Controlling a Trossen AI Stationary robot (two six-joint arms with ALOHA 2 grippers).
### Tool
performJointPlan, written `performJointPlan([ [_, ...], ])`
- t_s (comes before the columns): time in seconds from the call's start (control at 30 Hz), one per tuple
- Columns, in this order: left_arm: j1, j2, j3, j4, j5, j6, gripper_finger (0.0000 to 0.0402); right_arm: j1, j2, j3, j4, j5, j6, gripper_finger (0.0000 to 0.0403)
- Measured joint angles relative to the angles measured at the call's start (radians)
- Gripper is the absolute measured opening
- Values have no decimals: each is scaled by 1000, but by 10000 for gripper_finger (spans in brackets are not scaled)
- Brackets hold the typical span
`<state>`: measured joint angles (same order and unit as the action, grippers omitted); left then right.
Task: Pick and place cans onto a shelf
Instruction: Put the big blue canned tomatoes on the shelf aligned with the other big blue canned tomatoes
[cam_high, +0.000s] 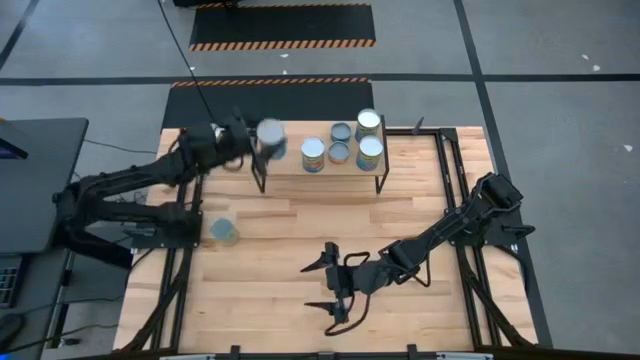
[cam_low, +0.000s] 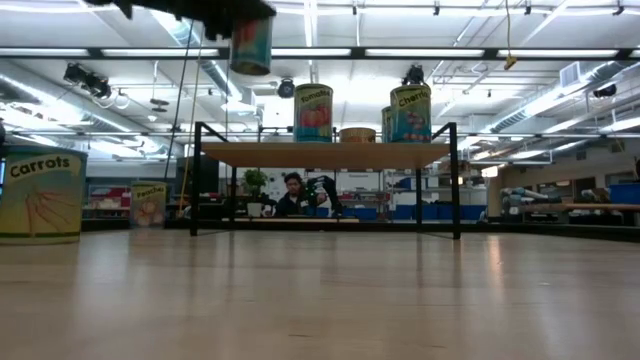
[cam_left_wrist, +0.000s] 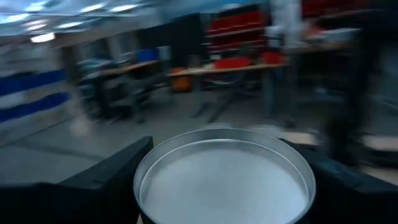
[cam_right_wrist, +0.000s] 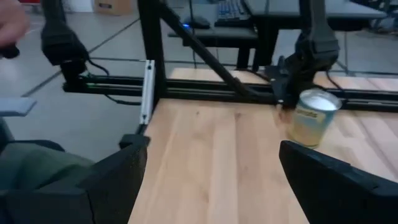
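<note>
My left gripper (cam_high: 258, 138) is shut on a silver-topped can (cam_high: 272, 136), held in the air over the left end of the shelf (cam_high: 345, 177). In the low view this can (cam_low: 251, 42) hangs well above the shelf's board (cam_low: 325, 153). Several cans (cam_high: 341, 142) stand upright on the board. Another can (cam_high: 224, 232), labelled Carrots (cam_low: 40, 195), stands on its base on the table at the left. My right gripper (cam_high: 325, 283) is open over the near middle of the table, with nothing between its fingers. My left gripper pinches the can's round side wall just below its rim (cam_left_wrist: 144, 186) between the two fingers (cam_left_wrist: 106, 183), one on each side. The fingers lie level, coming from the table's left. The can stays upright, top up, lifted clear of shelf and table.
Black frame rails (cam_high: 455, 190) run along the table's sides. A desk (cam_high: 40, 180) stands beyond the left edge. Bare planks (cam_high: 290, 225) lie between the shelf and my right gripper. A second can (cam_low: 150, 203) shows farther back at the left in the low view.
</note>
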<state>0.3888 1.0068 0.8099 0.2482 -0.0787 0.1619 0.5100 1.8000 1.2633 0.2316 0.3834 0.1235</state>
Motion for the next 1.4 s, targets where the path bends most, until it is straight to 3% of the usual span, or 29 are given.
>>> performJointPlan([
  [0.23,201,206,-1,160,73,-117,318,-15,-14,0,22,100,-51,375],
  [0.33,224,300,-1,234,76,-143,318,-15,-57,6,14,199,-82,375],
  [0.67,271,479,-1,387,53,-151,318,-35,-194,7,-27,330,-110,375],
  [0.93,278,521,-1,388,59,-153,320,-104,-284,7,-135,285,-116,375],
  [1.17,270,527,0,352,134,-151,348,-167,-297,7,-190,165,-99,375],
  [1.4,262,511,0,326,136,-124,353,-240,-300,7,-218,135,-145,375],
])
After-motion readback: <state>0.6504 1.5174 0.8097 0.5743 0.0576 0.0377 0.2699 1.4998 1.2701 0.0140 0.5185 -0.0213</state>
